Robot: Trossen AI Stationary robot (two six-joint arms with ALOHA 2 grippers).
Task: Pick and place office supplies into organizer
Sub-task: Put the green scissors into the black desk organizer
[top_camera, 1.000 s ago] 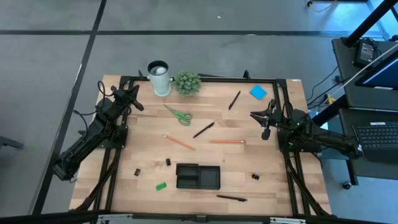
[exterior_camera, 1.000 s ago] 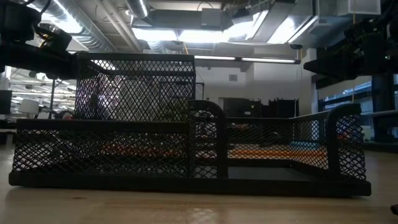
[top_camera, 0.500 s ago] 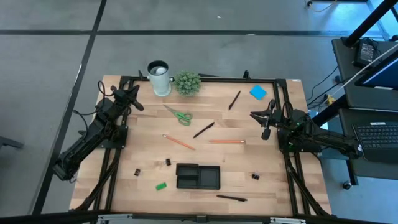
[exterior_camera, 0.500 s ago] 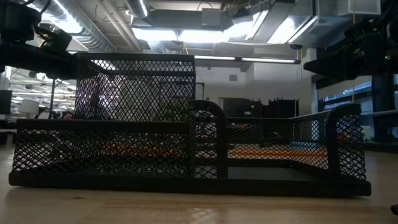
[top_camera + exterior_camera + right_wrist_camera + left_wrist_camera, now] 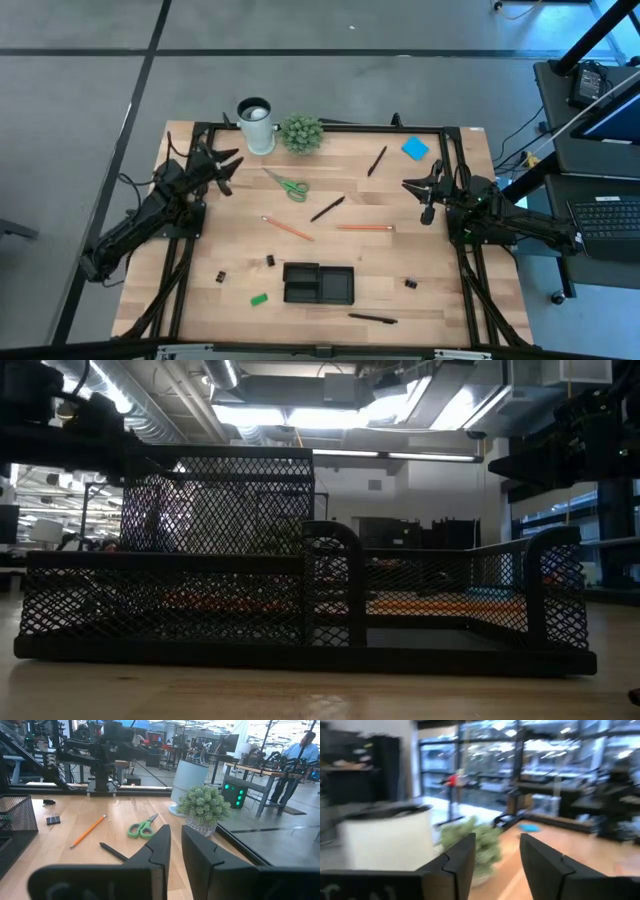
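at the near edge of the desk (image 5: 230,240) a black pen (image 5: 372,319) is seen lying alone, well apart from everything but the organizer (image 5: 318,283) just beyond it. the organizer is seen to hold nothing yet in its compartments, so the task is judged to be at its very start, with the first pick not yet made. just beside the organizer on its left a green eraser (image 5: 259,298) is found, with two binder clips (image 5: 219,275) a little beyond it, and a third clip (image 5: 410,283) on the right side. farther in, two orange pencils (image 5: 288,229) are laid near the middle, with a second black pen (image 5: 327,209) between them and the green-handled scissors (image 5: 288,185). at the far side a third pen (image 5: 376,161) and the blue sticky-note pad (image 5: 415,149) are seen, along with a white cup (image 5: 256,125) and a small plant (image 5: 301,132), which are not to be packed.

the left tool (image 5: 225,163) is held at the far left, near the cup, its fingers spread and nothing between them. the right tool (image 5: 423,196) waits at the right edge, its fingers nearly pressed together on nothing.

the step in hand is judged to be the reach for a first item. the scissors lie nearest the left tool, so a descent over their handles and a closing of the spread fingers would be called for next, followed by a carry to the organizer.
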